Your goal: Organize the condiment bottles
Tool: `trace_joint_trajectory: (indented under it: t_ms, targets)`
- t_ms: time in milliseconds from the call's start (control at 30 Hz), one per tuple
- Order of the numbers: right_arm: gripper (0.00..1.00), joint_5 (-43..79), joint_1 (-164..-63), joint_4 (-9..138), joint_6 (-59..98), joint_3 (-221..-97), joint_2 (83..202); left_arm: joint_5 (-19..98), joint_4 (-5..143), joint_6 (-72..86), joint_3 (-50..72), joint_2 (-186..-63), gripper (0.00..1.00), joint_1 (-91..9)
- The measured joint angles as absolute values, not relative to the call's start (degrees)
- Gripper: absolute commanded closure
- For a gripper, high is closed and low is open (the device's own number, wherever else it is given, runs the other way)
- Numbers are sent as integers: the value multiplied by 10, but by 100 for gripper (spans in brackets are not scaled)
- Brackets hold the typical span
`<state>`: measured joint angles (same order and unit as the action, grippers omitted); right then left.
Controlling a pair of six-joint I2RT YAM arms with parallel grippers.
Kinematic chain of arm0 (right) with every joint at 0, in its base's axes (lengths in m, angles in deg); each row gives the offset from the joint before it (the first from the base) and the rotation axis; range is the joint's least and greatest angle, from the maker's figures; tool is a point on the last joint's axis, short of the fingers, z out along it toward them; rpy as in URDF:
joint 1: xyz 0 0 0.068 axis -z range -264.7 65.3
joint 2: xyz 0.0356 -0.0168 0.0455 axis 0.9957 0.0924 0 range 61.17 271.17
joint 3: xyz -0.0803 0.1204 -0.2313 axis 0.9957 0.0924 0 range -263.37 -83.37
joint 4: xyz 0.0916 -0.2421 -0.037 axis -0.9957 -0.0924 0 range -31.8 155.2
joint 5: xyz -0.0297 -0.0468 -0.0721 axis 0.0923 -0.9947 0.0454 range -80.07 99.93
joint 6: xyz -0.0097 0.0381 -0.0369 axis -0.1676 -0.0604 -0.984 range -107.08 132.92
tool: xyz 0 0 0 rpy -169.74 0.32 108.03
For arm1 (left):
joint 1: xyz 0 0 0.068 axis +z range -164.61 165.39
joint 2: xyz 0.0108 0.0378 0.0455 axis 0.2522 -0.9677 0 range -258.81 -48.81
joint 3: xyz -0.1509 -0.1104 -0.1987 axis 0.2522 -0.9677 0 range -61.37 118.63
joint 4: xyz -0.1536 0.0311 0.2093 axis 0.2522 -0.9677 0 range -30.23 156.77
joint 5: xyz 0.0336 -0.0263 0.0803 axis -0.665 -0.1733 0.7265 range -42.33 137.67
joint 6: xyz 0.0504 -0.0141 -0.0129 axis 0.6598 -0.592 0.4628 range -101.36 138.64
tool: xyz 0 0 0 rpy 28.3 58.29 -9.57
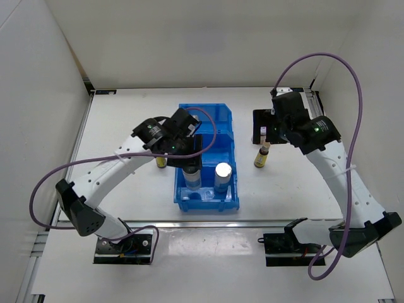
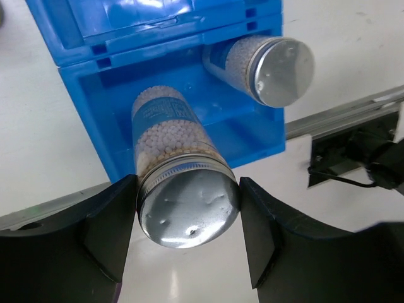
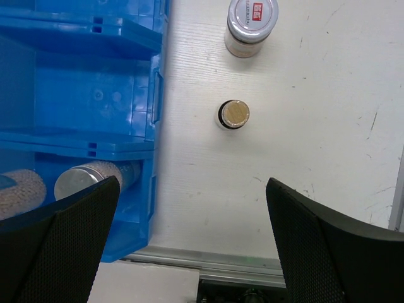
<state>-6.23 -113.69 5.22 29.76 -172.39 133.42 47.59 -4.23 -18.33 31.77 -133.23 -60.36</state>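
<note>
My left gripper (image 1: pixel 189 158) is over the near compartment of the blue bin (image 1: pixel 227 120). Its jaws sit against the lid of a silver-topped cylinder (image 2: pixel 183 208) that they hold over that compartment. A second silver-topped cylinder (image 1: pixel 223 170) stands in the compartment and also shows in the left wrist view (image 2: pixel 278 69). My right gripper (image 3: pixel 192 183) is wide open and empty above the table right of the bin. A slim brown bottle (image 3: pixel 234 114) and a white-lidded jar (image 3: pixel 251 19) stand beyond it. Another brown bottle (image 1: pixel 161 162) stands left of the bin, partly hidden by my left arm.
The bin's middle and far compartments (image 3: pixel 95 95) hold nothing that I can see. A metal rail (image 1: pixel 208 222) runs along the table's near edge. White walls close in the back and sides.
</note>
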Motion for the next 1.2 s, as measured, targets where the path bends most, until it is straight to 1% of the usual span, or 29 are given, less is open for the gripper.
trace_joint_trajectory:
  t_ms: [133,167,233,367,467,500,567,600,633,700,733,900,1100,1200]
  targets:
    - [0,-65,-1131,51,293,-1716,1325,485,-13,-190,261,-1339,88,-612]
    - [0,-67,-1131,52,292,-1713,1323,490,-3,-191,245,-1339,85,-612]
    - [0,-69,-1129,50,291,-1706,1317,498,14,-193,221,-1340,82,-611]
    - [0,-71,-1127,51,290,-1684,1311,511,54,-194,180,-1347,68,-611]
    - [0,-71,-1119,48,290,-1666,1310,515,84,-198,154,-1353,60,-612]
    - [0,-71,-1113,48,290,-1660,1310,516,93,-198,148,-1354,52,-613]
    - [0,-69,-1101,49,290,-1651,1310,519,107,-199,140,-1354,46,-613]
    - [0,-68,-1093,48,290,-1646,1310,522,114,-200,139,-1354,39,-613]
    - [0,-64,-1086,49,290,-1641,1310,524,123,-200,135,-1354,36,-613]
    - [0,-50,-1069,49,289,-1630,1310,527,132,-200,133,-1354,18,-613]
    - [0,-41,-1062,50,288,-1624,1310,529,134,-199,133,-1354,0,-613]
    - [0,-15,-1046,69,285,-1583,1313,532,145,-202,133,-1352,0,-613]
    - [0,-1,-1046,96,282,-1576,1350,547,127,-198,158,-1320,0,-613]
    - [3,0,-1046,110,284,-1576,1378,558,117,-191,191,-1290,0,-609]
